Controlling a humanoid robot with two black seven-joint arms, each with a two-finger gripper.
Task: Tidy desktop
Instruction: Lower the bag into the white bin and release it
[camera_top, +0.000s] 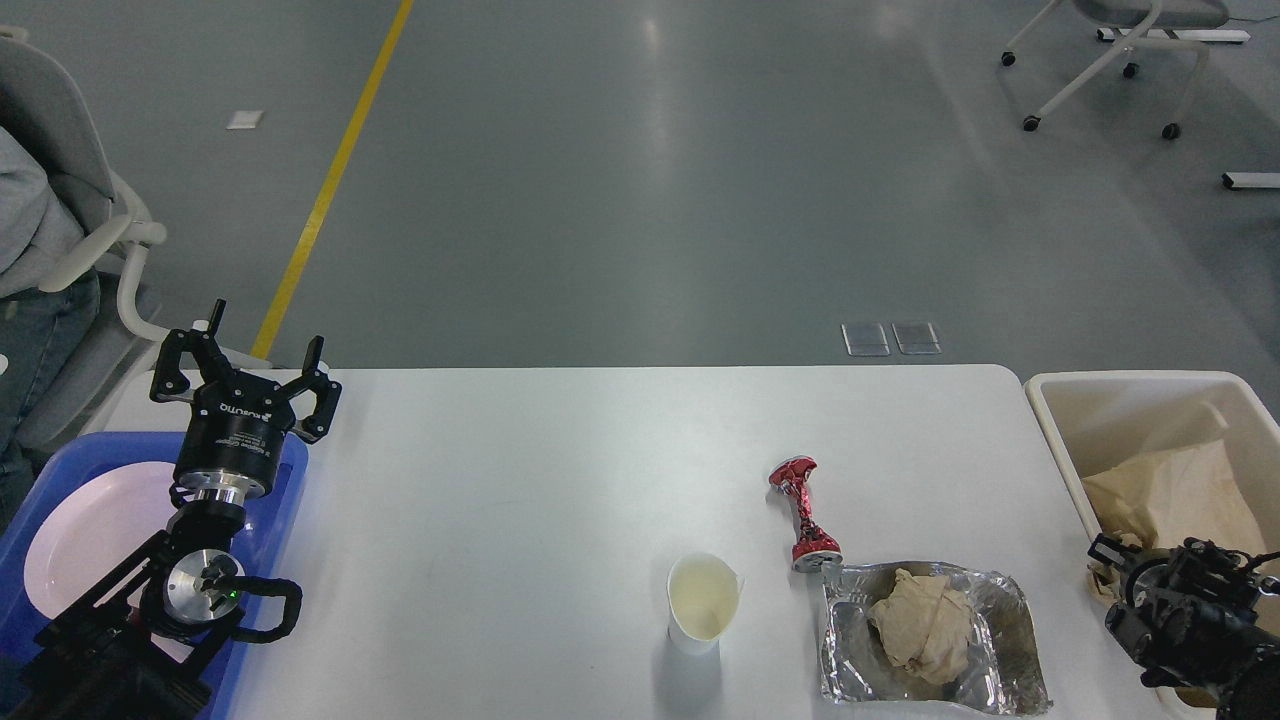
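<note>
The white desktop (560, 470) holds a crushed red can (800, 514), a white paper cup (703, 600) and a crinkled foil tray (1000, 680) with a crumpled brown paper wad (925, 625) in it. My left gripper (267, 328) stands open and empty above the desktop's far-left corner, beside the blue tray. My right gripper (1112, 560) shows dark and small at the lower right, over the cream bin's near-left side against brown paper; its fingers cannot be told apart.
A blue tray (290, 500) with a pale plate (90, 535) sits at the left edge. The cream bin (1060, 440) at the right holds brown paper (1180, 500). A seated person and chair are at the far left, a wheeled chair far right.
</note>
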